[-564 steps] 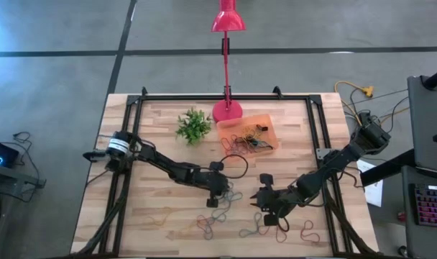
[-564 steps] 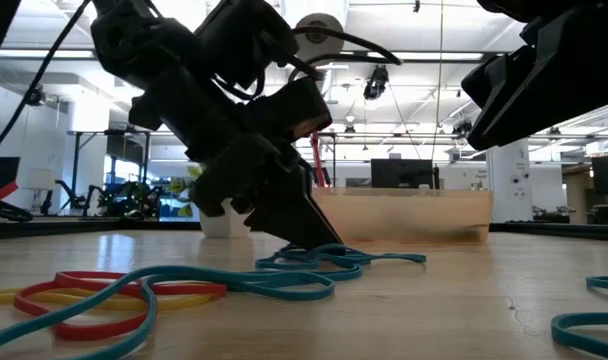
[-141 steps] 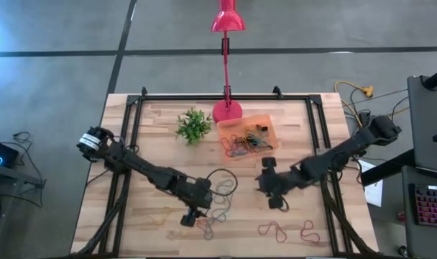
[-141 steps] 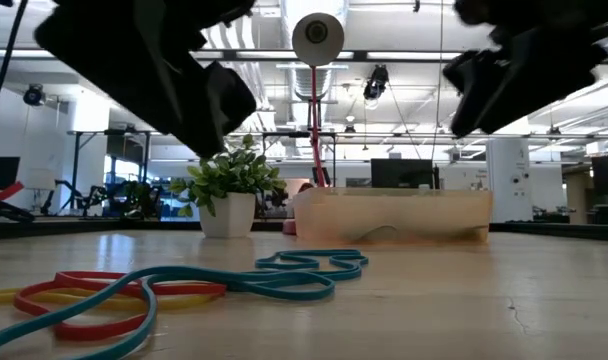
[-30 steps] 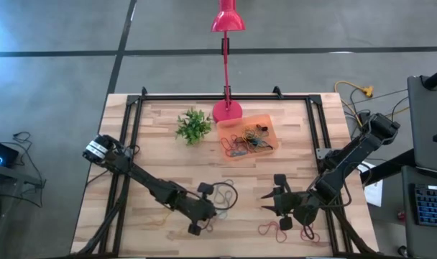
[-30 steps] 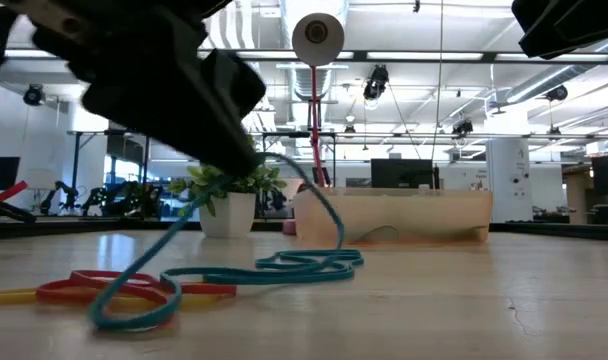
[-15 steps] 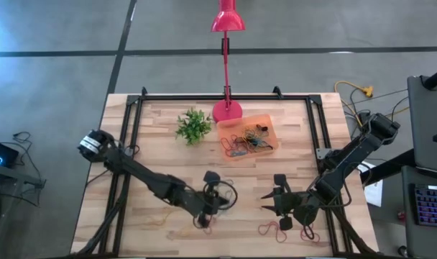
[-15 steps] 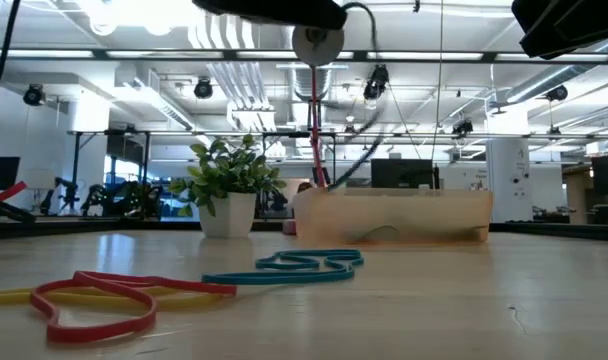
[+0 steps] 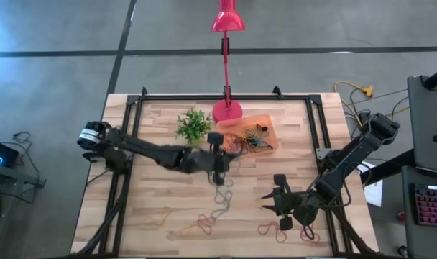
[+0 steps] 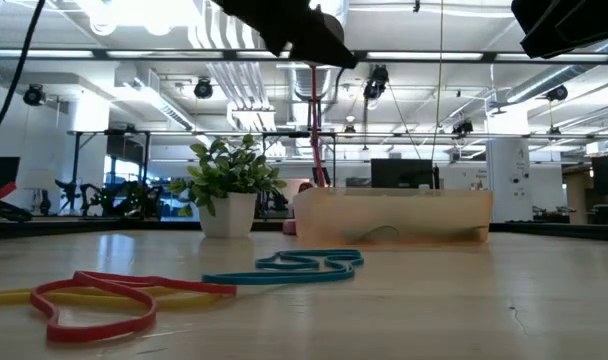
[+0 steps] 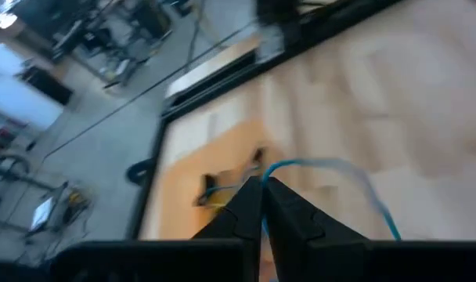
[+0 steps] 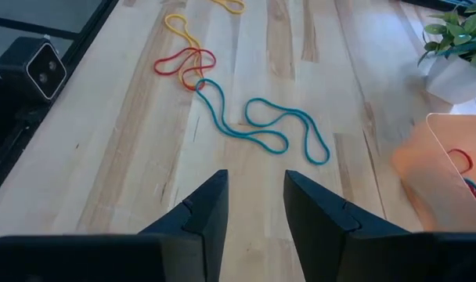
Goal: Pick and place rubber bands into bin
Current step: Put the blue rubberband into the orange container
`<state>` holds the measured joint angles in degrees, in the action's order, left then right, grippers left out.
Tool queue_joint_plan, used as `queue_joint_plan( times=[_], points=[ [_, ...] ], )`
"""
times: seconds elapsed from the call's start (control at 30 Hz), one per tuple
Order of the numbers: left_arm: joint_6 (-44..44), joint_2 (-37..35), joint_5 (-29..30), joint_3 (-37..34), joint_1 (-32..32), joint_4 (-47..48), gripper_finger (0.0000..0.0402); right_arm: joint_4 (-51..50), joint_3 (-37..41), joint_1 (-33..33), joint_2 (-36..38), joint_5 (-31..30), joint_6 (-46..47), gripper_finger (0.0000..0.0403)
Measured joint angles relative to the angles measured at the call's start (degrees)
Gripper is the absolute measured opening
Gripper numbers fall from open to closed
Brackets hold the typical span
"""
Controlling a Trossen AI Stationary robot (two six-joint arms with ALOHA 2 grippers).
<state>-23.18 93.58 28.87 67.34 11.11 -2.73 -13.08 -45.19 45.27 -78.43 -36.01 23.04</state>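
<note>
One blue band (image 11: 324, 168) pinched in left claw (image 11: 261, 192) (near bin (image 9: 265, 129)); right claw (image 12: 254, 205) spread.

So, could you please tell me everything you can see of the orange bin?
The bin is a shallow rectangular tray of translucent orange plastic, lying flat on the wooden table beside the pink lamp base. A tangle of mixed-colour rubber bands lies inside. From table height it shows as a pale, see-through wall. The left gripper, shut on a blue rubber band, hangs near its front corner without touching it.
</note>
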Motion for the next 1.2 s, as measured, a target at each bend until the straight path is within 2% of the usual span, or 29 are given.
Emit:
queue_joint_plan(
  times=[0.23, 0.33, 0.53, 1.03, 1.2],
  points=[
    [-0.10, 0.02, -5.12, 1.19, -9.56, -1.99, 0.0000, -0.17, 0.00, -0.02, -0.02, -0.01, -0.76, 0.0104],
    [0.19, 0.02, -9.06, 0.98, -13.11, -3.41, 0.0000, -0.22, 0.00, -0.02, -0.02, -0.02, -0.87, 0.0101],
    [1.83, 0.42, -13.73, 0.66, -17.57, -3.37, 0.0000, -0.40, 0.00, -0.02, -0.02, -0.02, -1.69, 0.0095],
    [1.83, 5.89, -15.22, 0.12, -19.03, -3.43, 0.0000, -0.39, 0.44, -0.02, -0.02, -0.08, -3.55, 0.0088],
    [1.81, 8.01, -15.12, -0.04, -19.05, -6.29, 0.0000, -0.30, 0.44, -0.02, -0.02, -0.08, -3.77, 0.0081]
  ],
)
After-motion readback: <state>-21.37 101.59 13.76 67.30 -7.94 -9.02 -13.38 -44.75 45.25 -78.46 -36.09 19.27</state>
